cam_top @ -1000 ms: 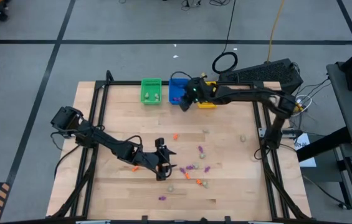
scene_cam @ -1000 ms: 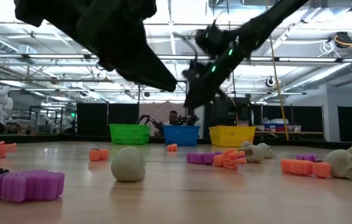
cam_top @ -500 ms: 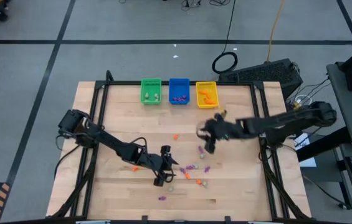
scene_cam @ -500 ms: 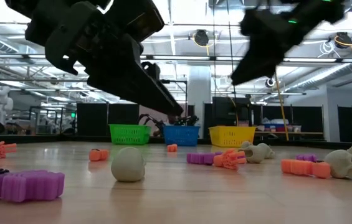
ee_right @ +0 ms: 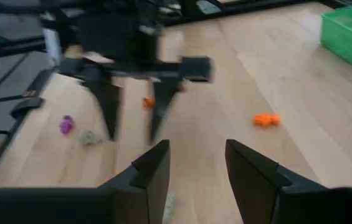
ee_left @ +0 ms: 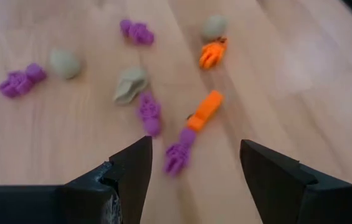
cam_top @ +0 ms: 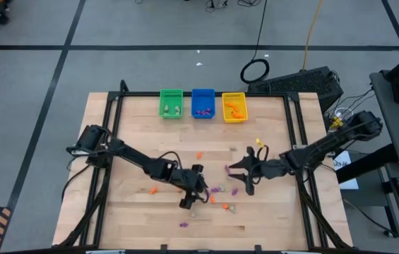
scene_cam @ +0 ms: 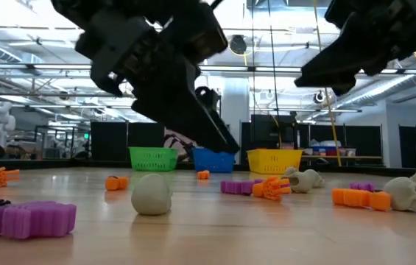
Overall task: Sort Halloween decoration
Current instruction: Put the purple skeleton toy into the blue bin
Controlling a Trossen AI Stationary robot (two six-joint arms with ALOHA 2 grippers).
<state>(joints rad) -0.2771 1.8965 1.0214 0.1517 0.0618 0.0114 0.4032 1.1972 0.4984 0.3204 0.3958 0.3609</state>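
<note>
Left gripper (ee_left: 191,163), fingers apart, empty: your purple trinket (ee_left: 177,155) lies between them at lower centre, long axis upward. Right gripper (cam_top: 243,171) parted, empty, farther right.

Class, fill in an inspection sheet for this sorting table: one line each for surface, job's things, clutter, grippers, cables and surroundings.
Surface: wooden table in a black frame.
Job's things: orange, purple and beige trinkets scattered across the middle; green bin, blue bin and yellow bin in a row at the far edge, each holding a few pieces.
Clutter: nothing seen.
Grippers: left gripper open and empty above the trinket cluster; right gripper open and empty, close beside it.
Cables: a coiled cable on the floor beyond the table.
Surroundings: grey floor with dark tape lines; equipment stand to the right.
</note>
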